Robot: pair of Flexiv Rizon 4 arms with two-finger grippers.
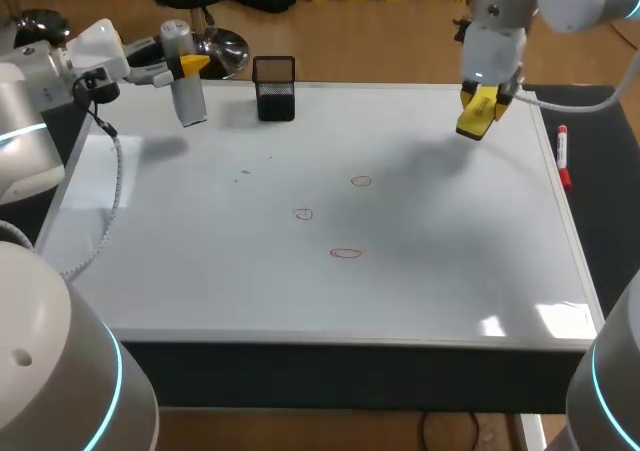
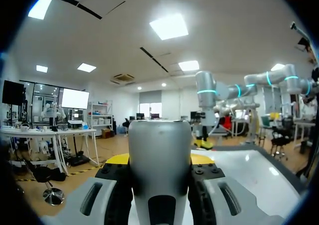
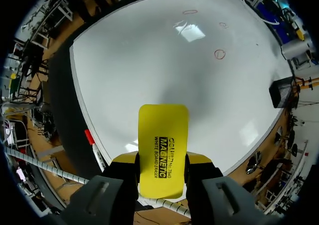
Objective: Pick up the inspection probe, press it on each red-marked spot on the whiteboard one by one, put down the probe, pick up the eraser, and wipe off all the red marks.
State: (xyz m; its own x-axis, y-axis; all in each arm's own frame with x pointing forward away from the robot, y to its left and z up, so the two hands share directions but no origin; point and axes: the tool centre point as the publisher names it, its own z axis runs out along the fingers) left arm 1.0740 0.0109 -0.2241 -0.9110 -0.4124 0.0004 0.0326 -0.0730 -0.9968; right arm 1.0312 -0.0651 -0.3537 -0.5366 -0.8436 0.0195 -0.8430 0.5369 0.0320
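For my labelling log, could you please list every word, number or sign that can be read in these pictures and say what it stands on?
"MAGNETIC": black print on the yellow eraser in the right gripper.
"WHITE BOARD ERASER": smaller line beside it, same eraser.
A third short line there: too small to read.
Red marks on the whiteboard: drawn loops, no letters.

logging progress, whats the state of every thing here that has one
probe: upright, gripped by left claw, off the whiteboard
eraser: gripped by right claw, above the whiteboard
red marks: unwiped on the whiteboard
marker: lying beside the whiteboard
black holder: upright on the whiteboard
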